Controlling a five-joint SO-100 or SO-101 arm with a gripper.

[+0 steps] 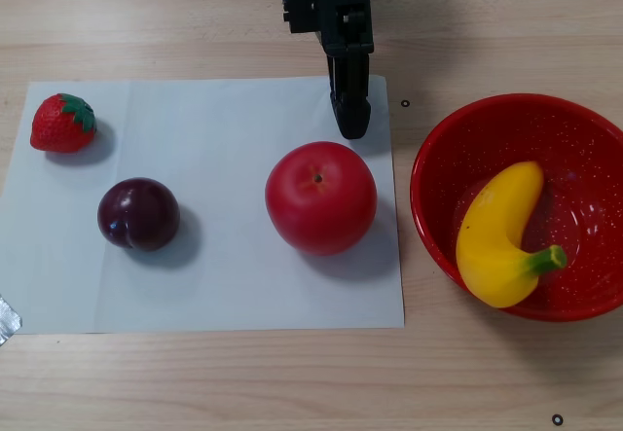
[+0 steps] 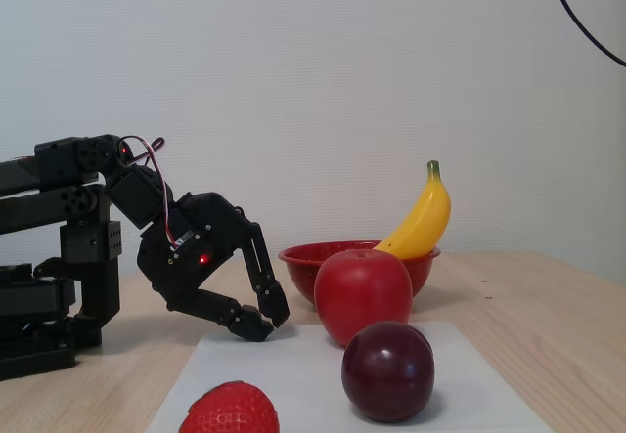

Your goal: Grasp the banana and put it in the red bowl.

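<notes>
Inside the red bowl, at the right of the other view, lies the banana. It is long, curved and glossy yellow, with a short green stem tip pointing right and toward the bowl's near rim; the opposite end points up toward the bowl's middle. Fine white speckles dot the bowl's inner wall around it. From the fixed view the banana leans steeply against the bowl's rim, its green tip topmost and well above the rim, its lower end hidden inside.

Left of the bowl in the other view a white sheet covers the wooden table. On it sit a red apple, nearest the bowl but apart from it, a dark plum farther left, and a strawberry near the sheet's upper left corner. In the fixed view the apple stands in front of the bowl and hides part of it, the plum is closer to the camera, and the strawberry is cut by the bottom edge.

The black gripper reaches down from the top edge in the other view, its tip over the sheet's upper right corner, just above the apple. In the fixed view the gripper hangs low over the sheet's far edge, left of the apple, fingertips nearly together and holding nothing.
</notes>
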